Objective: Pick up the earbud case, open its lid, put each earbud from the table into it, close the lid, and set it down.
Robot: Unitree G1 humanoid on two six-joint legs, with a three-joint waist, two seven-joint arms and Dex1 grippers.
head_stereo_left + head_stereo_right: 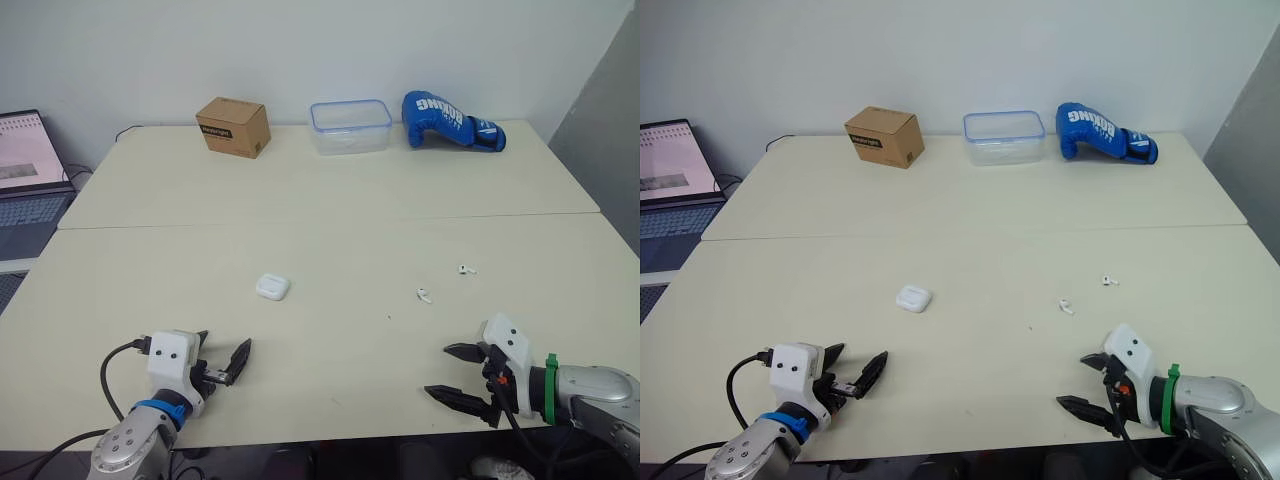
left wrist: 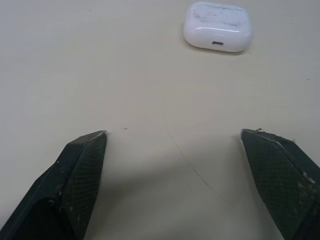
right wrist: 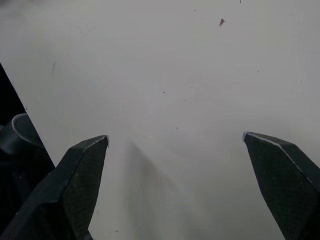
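Lid closed, the earbud case (image 1: 272,287) lies on the worktop (image 1: 330,215), ahead of our left hand (image 1: 224,341), which we hold spread wide and empty. Our right hand (image 1: 436,370) is released too; the near earbud (image 1: 424,295) and far earbud (image 1: 466,269) lie beyond it, apart.

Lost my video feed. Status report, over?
Left gripper open, right gripper open, both empty, low over table. Earbud case shut, mid-table, untouched. Two earbuds loose right of it. Nothing blocking.
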